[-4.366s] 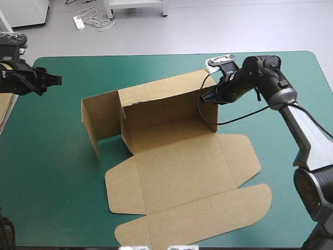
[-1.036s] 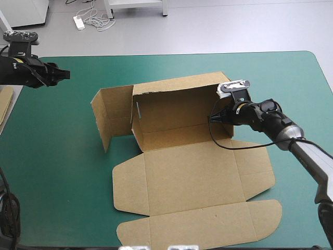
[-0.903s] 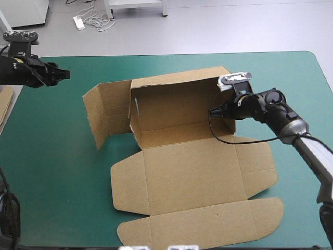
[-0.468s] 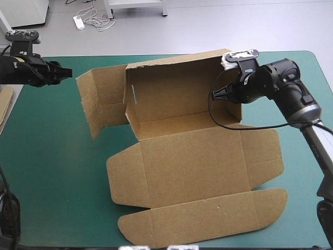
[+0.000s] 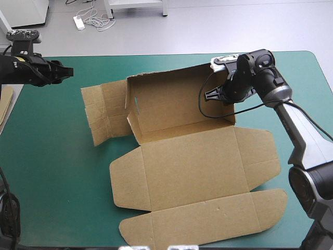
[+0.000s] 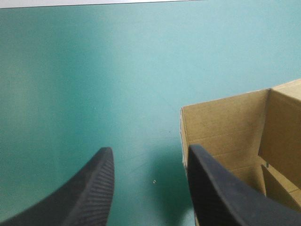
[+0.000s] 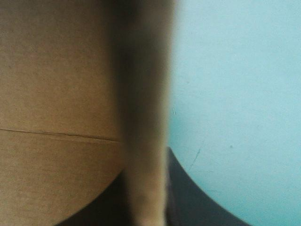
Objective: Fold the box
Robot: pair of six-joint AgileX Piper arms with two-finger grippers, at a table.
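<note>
Brown box mid-frame on the teal-green bench, back wall raised, front flaps flat, right gripper upper right, jaws apparently clamped on that wall's end, left gripper upper left, jaws apart, off the box

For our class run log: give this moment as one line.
box: back wall raised, front panels flat | right gripper: fingers shut on box's right end | left gripper: fingers open, clear of box
</note>
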